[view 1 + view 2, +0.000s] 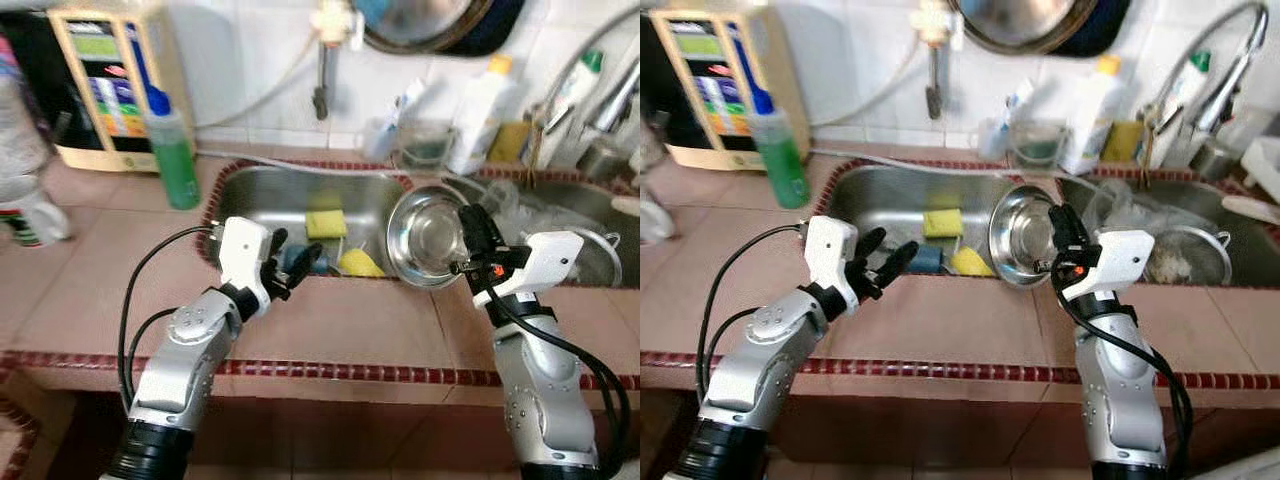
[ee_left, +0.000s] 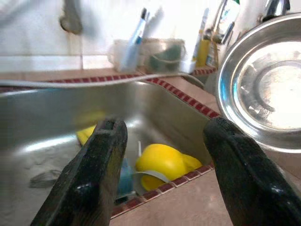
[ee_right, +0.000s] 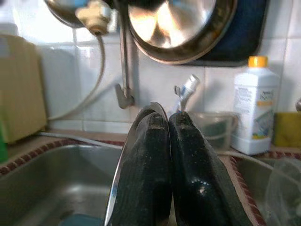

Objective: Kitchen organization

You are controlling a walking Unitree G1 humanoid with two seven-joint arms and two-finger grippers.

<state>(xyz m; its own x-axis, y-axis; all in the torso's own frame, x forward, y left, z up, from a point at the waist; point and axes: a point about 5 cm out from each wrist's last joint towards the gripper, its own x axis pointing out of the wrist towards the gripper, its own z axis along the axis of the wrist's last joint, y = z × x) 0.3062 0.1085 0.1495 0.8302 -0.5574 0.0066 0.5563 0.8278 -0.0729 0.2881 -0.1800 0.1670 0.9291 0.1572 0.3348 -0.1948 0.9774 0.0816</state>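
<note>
Pink-tiled worktop fronts the sink [image 1: 250, 185]; the right gripper [image 1: 468, 222], jaws pinching the steel bowl [image 1: 428, 238] rim, tilts it over the divider; left gripper [image 1: 292, 262], jaws spread, waits at nine o'clock.

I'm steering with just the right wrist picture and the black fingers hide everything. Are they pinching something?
Observer: Yes, the right gripper is shut on the rim of the steel bowl, which is held tilted above the sink's dividing edge.
Operator: Where is my other hand?
Observer: The left gripper is open, at the front edge of the left sink basin.
Operator: Anything in that sink?
Observer: A yellow sponge lies on its floor, plus another yellow thing nearer the front wall.
</note>
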